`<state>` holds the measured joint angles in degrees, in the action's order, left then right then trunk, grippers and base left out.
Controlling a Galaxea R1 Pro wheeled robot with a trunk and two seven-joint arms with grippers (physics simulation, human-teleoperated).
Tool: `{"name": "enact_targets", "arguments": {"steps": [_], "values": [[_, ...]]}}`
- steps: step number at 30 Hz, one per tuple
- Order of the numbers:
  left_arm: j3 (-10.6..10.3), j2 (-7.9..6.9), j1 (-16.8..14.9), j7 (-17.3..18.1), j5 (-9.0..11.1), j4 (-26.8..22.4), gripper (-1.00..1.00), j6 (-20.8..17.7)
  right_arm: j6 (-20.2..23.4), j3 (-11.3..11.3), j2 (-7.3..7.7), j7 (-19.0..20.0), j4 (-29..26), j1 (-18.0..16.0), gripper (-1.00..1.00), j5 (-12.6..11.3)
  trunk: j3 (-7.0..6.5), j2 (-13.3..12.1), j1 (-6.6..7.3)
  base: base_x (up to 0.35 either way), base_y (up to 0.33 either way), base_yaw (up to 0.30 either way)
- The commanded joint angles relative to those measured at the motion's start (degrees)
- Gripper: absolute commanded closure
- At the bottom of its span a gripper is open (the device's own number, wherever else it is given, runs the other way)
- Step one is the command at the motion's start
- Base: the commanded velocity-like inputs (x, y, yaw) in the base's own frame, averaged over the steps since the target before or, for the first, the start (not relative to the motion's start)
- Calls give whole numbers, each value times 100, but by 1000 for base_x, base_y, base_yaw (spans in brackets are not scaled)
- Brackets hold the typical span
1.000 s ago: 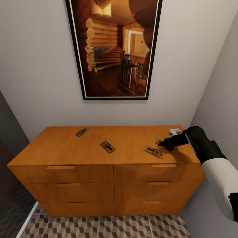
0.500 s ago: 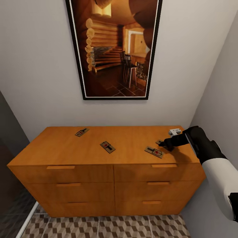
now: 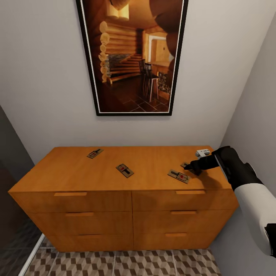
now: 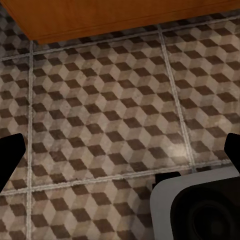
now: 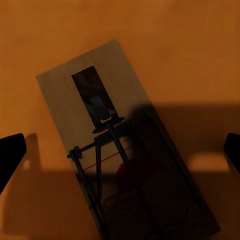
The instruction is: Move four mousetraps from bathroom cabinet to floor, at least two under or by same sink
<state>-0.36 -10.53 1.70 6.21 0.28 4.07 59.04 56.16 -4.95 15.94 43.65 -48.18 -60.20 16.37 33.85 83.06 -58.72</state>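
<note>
Several mousetraps lie on the orange-brown cabinet [image 3: 76, 172]: one at the back left [image 3: 95, 153], one in the middle [image 3: 124, 170], one near the front right [image 3: 179, 176]. Another mousetrap [image 3: 184, 165] peeks out from under my right gripper [image 3: 188, 167], which hovers low over the top's right end. In the right wrist view this mousetrap [image 5: 100, 100] lies flat between the wide-apart fingertips [image 5: 10, 155], untouched; the right gripper [image 5: 121, 150] is open. My left gripper [image 4: 122, 155] hangs open over the bathroom floor [image 4: 100, 110], holding nothing.
A large framed picture [image 3: 132, 57] hangs on the wall behind the cabinet. A grey wall [image 3: 257, 115] closes in on the right, a dark panel [image 3: 11, 161] on the left. The cabinet's base [image 4: 115, 15] and part of my own body [image 4: 200, 205] show in the left wrist view.
</note>
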Motion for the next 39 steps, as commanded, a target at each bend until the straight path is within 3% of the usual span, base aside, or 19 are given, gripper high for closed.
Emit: {"name": "enact_targets", "arguments": {"steps": [1, 39], "values": [[0, -1, -3, 24, 7, 6, -100, 20, -17, -15, 6, 46, 63, 0, -100, 147, 5, 2, -1, 0, 0, 0], [0, -1, -3, 20, 7, 6, -100, 20, -17, -15, 6, 47, 63, 0, -100, 138, 5, 2, -1, 0, 0, 0]]}}
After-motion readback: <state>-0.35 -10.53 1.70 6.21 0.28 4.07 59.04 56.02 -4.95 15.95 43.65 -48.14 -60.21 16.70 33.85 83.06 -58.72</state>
